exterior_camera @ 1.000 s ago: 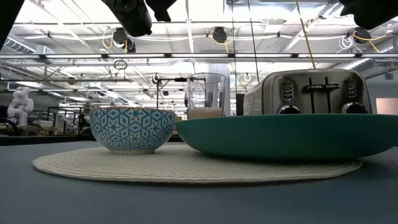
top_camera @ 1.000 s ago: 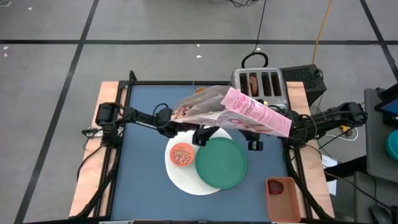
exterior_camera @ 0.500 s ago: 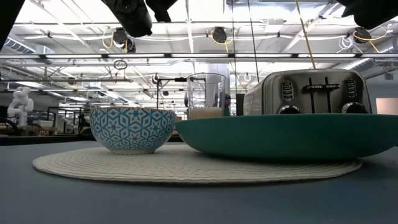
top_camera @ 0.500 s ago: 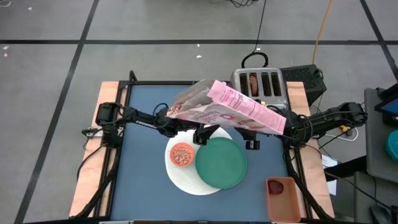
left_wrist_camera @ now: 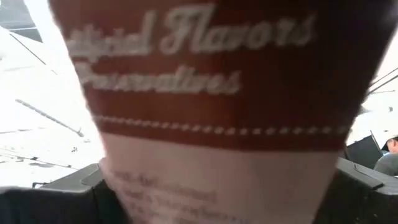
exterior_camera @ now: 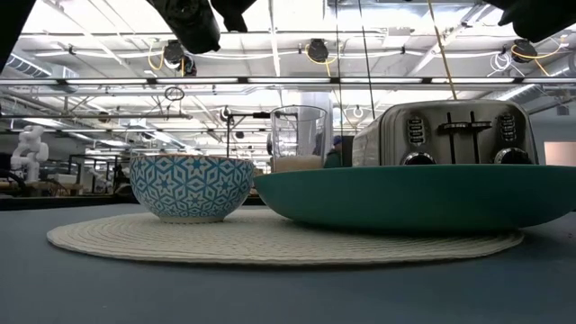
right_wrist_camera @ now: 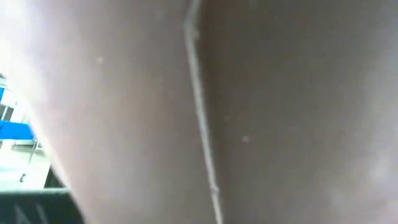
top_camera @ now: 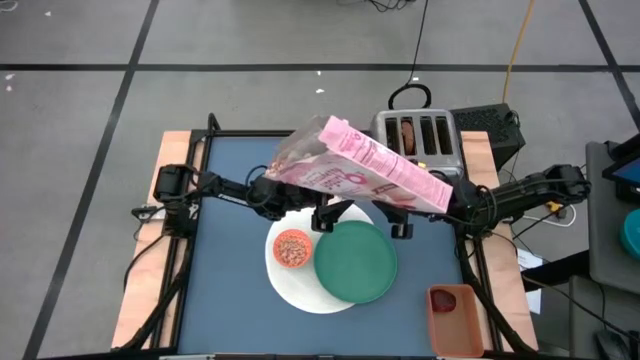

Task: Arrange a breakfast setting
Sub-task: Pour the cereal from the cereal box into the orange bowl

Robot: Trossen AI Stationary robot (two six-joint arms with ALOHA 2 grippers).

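Observation:
Both grippers hold a pink cereal box point(top_camera: 375, 170) above the middle of the table. My left gripper point(top_camera: 277, 193) is under its open end, where the clear inner bag point(top_camera: 288, 160) shows. My right gripper point(top_camera: 455, 205) is at its closed end. Below it, a small blue-patterned bowl point(top_camera: 292, 248) of cereal and a green plate point(top_camera: 355, 262) rest on the large white round placemat point(top_camera: 300, 290), which looks woven in the low view point(exterior_camera: 270, 241). The milk glass point(exterior_camera: 299, 138) stands behind them. A bagel point(top_camera: 407, 131) sticks up from a toaster slot. No spoon is in view. My left gripper pinches the cereal box between its two fingers point(left_wrist_camera: 62, 196), one on each side of a printed panel point(left_wrist_camera: 211, 174), near the open end. The box is lifted clear of the table and tilted, open end highest. My right gripper is shut on the box's closed end point(top_camera: 440, 195), coming from the table's right. The box fills its wrist view point(right_wrist_camera: 199, 112) and hides the fingers.
The silver toaster point(top_camera: 415, 135) stands at the far right of the table. An orange container point(top_camera: 452, 318) with a dark red fruit point(top_camera: 443, 298) sits at the near right corner. The blue tabletop point(top_camera: 230, 280) lies bare left of the placemat.
The cereal box has tipped back up. Its open end has risen and swung toward the far edge, away from the bowl, while its closed end has stayed by my right gripper. Both grippers have kept their hold and shifted only slightly.

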